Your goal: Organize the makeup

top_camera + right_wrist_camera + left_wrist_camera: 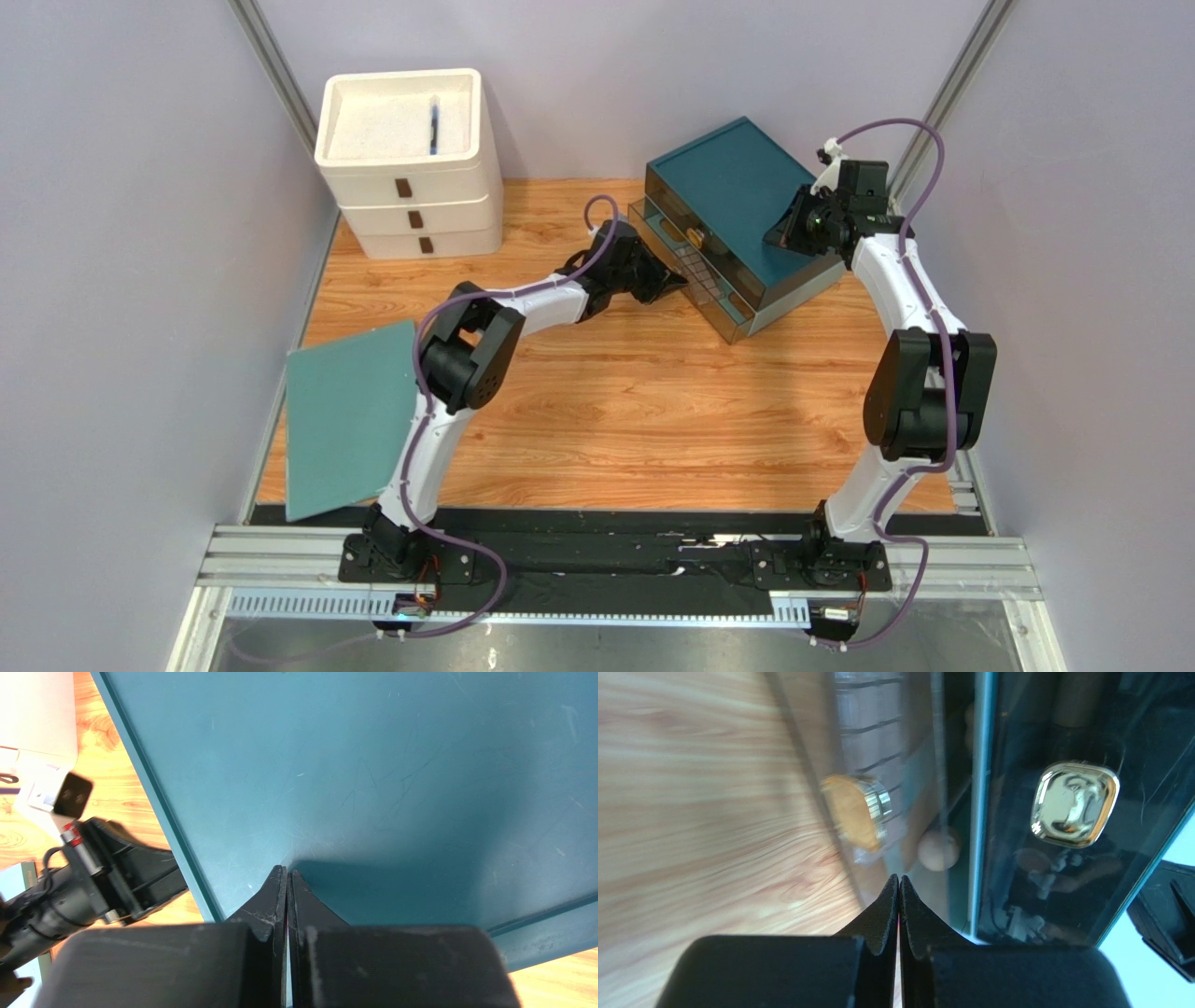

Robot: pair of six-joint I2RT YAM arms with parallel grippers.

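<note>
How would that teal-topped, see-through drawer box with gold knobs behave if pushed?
Probably slides rather than tips: the teal-topped drawer box is low, wide and flat on the smooth wooden table. Its lower drawer looks partly pulled out, so it might shift separately. The clear walls look rigid, possibly brittle; the shut right gripper at the top seems to steady it.

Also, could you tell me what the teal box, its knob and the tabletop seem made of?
The teal box looks like glossy plastic, finely scratched. The knob looks like polished gold metal or plating, mirror-bright. The tabletop shows wood grain, either real wood or laminate, with a satin finish.
</note>
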